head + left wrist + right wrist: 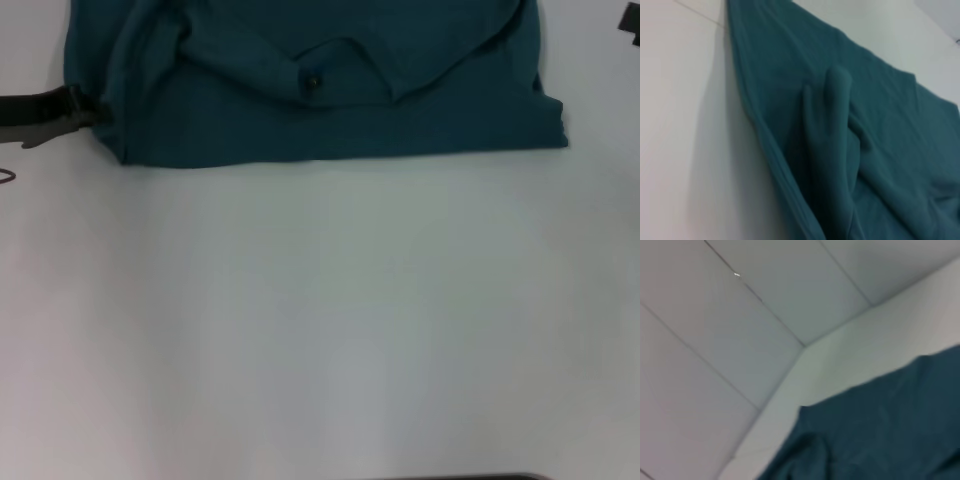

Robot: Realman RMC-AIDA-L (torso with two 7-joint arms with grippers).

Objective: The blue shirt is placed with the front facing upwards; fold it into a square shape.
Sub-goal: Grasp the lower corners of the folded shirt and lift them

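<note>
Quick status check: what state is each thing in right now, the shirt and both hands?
blue shirt: partly folded, lying rumpled on the white table, near edge straight, collar showing.
left hand: at the shirt's left edge, touching the fabric.
right hand: off to the shirt's right, barely in view.

The blue shirt (300, 120) is a plain dark teal-blue all over, with no print showing on the folded cloth, and only a small black button (311, 83) breaks the colour at the collar, near the far edge of the table. The table (320, 330) is plain white with a faint blue-grey tint, without any pattern, and in the right wrist view the pale grey surface (715, 340) beyond it is crossed by thin darker seams. The left gripper (95, 115), at the shirt's left edge, is black with grey metal parts.
</note>
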